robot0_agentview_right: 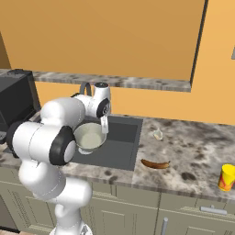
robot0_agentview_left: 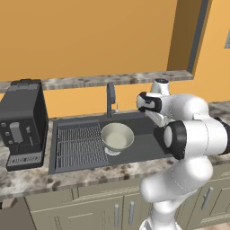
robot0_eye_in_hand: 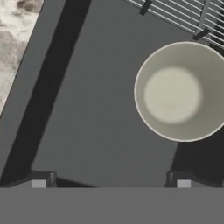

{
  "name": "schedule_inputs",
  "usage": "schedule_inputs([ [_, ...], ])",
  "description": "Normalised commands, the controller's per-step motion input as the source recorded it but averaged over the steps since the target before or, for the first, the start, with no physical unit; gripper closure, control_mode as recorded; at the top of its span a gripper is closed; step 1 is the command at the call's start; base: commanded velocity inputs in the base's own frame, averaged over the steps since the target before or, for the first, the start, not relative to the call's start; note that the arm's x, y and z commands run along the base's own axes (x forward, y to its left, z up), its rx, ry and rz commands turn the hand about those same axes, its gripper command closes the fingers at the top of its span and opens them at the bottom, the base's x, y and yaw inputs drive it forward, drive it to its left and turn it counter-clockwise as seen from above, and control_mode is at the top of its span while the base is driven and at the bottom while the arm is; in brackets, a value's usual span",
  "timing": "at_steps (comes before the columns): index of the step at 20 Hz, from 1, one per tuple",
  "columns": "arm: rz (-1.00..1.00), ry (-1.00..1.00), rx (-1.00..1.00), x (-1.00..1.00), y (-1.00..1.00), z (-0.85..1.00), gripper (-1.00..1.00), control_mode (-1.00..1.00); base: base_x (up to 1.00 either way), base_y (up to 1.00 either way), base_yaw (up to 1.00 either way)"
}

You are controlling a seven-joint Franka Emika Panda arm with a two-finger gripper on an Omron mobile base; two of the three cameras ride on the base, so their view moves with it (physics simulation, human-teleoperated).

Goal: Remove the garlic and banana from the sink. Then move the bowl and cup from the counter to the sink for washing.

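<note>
The grey bowl point(robot0_agentview_left: 117, 137) point(robot0_agentview_right: 89, 137) point(robot0_eye_in_hand: 183, 92) with its cream inside sits upright in the dark sink point(robot0_agentview_left: 148, 143) point(robot0_agentview_right: 120, 152) point(robot0_eye_in_hand: 96, 122), beside the wire rack point(robot0_agentview_left: 78, 143) point(robot0_eye_in_hand: 188, 13). My gripper point(robot0_agentview_left: 158, 120) point(robot0_agentview_right: 104, 126) point(robot0_eye_in_hand: 111, 183) hovers above the basin just right of the bowl, open with nothing between its fingers. On the counter right of the sink lie the garlic point(robot0_agentview_right: 158, 134) and the banana point(robot0_agentview_right: 155, 164). The yellow cup point(robot0_agentview_right: 226, 177) stands far right, near the counter's front edge.
A dark faucet point(robot0_agentview_left: 110, 96) rises behind the sink. A black coffee machine point(robot0_agentview_left: 22, 123) point(robot0_agentview_right: 16, 98) stands on the counter to the left. A stone ledge point(robot0_agentview_left: 103, 81) runs along the orange wall. Speckled counter point(robot0_eye_in_hand: 17, 26) borders the basin.
</note>
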Motion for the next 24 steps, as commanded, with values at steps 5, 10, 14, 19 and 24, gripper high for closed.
schedule_inputs([
  [5,-0.17,0.04,0.0,-0.17,-0.17,0.26,-1.0,-1.0,0.0,0.0,0.0],
  [10,-0.15,0.01,0.0,-0.19,-0.19,0.22,-1.0,-1.0,0.0,0.0,0.0],
  [14,-0.27,0.02,0.0,-0.17,-0.16,0.14,-1.0,-1.0,0.0,0.0,0.0],
  [19,-0.34,0.0,-0.01,-0.1,-0.13,0.05,-1.0,-1.0,0.0,0.0,0.0],
  [24,-0.31,0.0,0.0,-0.09,-0.14,0.06,-1.0,-1.0,0.0,0.0,0.0],
])
